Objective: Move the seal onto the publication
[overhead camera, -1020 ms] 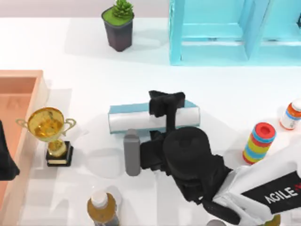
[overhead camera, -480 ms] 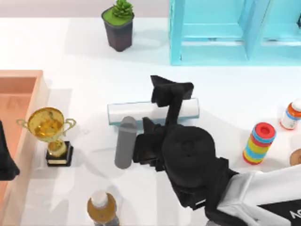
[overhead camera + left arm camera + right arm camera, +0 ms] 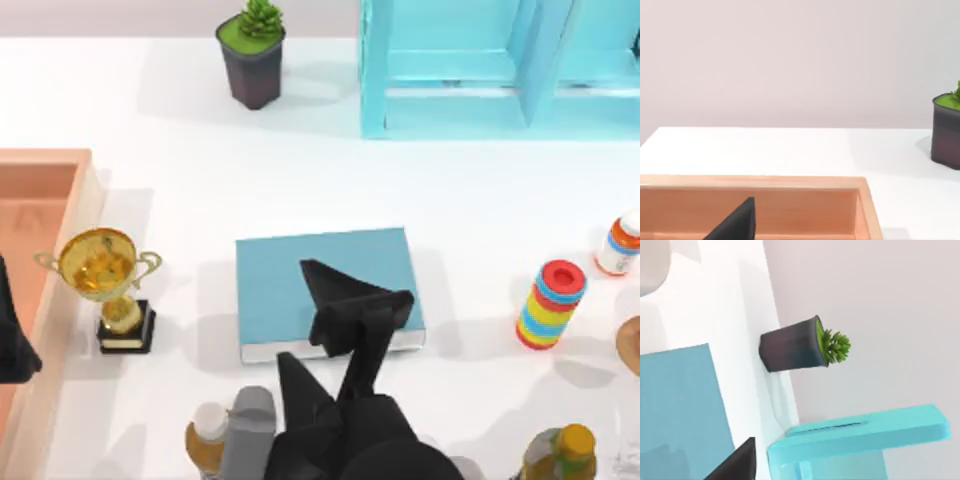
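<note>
Centrally on the white table (image 3: 180,200): large flat rectangular hardcover book with teal-blue cover (image 3: 280,290), lying cover-up, white page edges along its near side. Above its near right part: black right gripper (image 3: 348,303), degree of opening and any hold not discernible. Parked at far left by the peach wooden tray (image 3: 50,160): left gripper (image 3: 12,345).

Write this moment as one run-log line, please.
book: flat, table centre, teal cover up | right gripper: above book's near edge | left gripper: parked, left edge, over wooden tray
</note>
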### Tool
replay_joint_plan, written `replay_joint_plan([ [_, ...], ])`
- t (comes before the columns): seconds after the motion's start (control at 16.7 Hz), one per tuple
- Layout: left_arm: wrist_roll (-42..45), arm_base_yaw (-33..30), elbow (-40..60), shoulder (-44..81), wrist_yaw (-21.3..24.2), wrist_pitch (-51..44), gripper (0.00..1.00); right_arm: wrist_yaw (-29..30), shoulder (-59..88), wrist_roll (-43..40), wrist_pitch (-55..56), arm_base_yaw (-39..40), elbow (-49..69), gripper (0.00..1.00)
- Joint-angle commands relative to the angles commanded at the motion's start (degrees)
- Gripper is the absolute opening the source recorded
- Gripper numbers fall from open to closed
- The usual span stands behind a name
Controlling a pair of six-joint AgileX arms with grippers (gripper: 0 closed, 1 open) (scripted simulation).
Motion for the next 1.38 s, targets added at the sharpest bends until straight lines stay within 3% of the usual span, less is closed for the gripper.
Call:
replay_joint_plan([
  [0.36, 0.0, 0.0, 0.0, 0.0, 0.0, 0.0, 1.00, 3.1, 6.0, 1.8, -3.3, 3.5, -4.5, 1.00],
  [0.72, 0.0, 0.0, 0.0, 0.0, 0.0, 0.0, 1.00, 2.7, 5.2, 2.3, -3.5, 3.7, -4.0, 1.00],
  [0.9, 0.0, 0.0, 0.0, 0.0, 0.0, 0.0, 1.00, 0.8, -0.2, 7.5, -5.5, 3.5, -2.7, 1.00],
  [1.14, 0.0, 0.0, 0.0, 0.0, 0.0, 0.0, 1.00, -4.2, -15.7, 19.6, -11.3, -4.6, -3.7, 1.00],
  [1.38, 0.0, 0.0, 0.0, 0.0, 0.0, 0.0, 1.00, -13.5, -38.3, 32.9, -19.9, -21.3, -9.9, 1.00],
])
